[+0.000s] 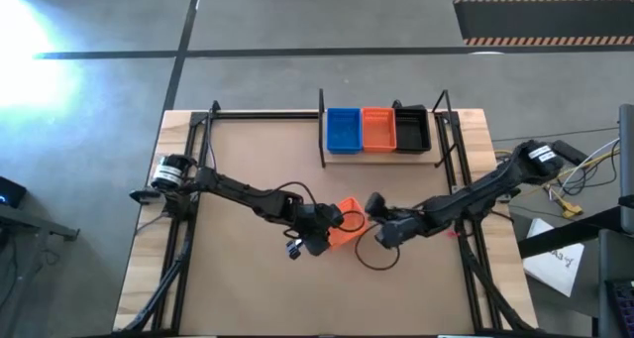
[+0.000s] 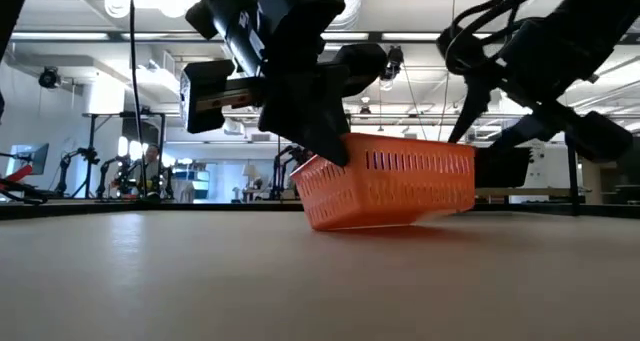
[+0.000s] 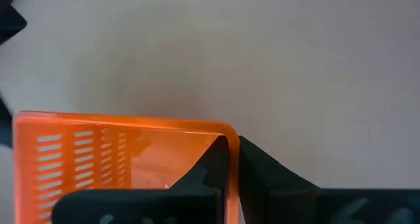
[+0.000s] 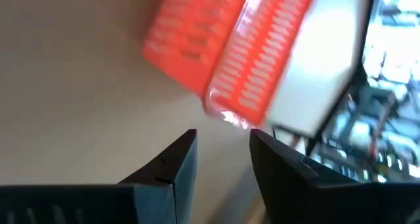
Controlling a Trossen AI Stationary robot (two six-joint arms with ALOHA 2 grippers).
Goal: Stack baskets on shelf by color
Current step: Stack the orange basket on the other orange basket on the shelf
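Left jaws (image 3: 231, 165) clamping orange basket (image 3: 125, 159) rim

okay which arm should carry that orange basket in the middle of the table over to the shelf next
Right, probably. The left gripper is already clamped on the rim of the orange basket, holding it tilted. The right gripper is open beside it, gripping nothing. The shelf lies closer to the right arm, though.

The wooden tabletop (image 1: 248, 279) is seen whole from directly overhead, and level from its surface toward the room behind. A tilted orange plastic mesh basket (image 2: 390, 186), close before both wrist cameras, is shared by all four views.
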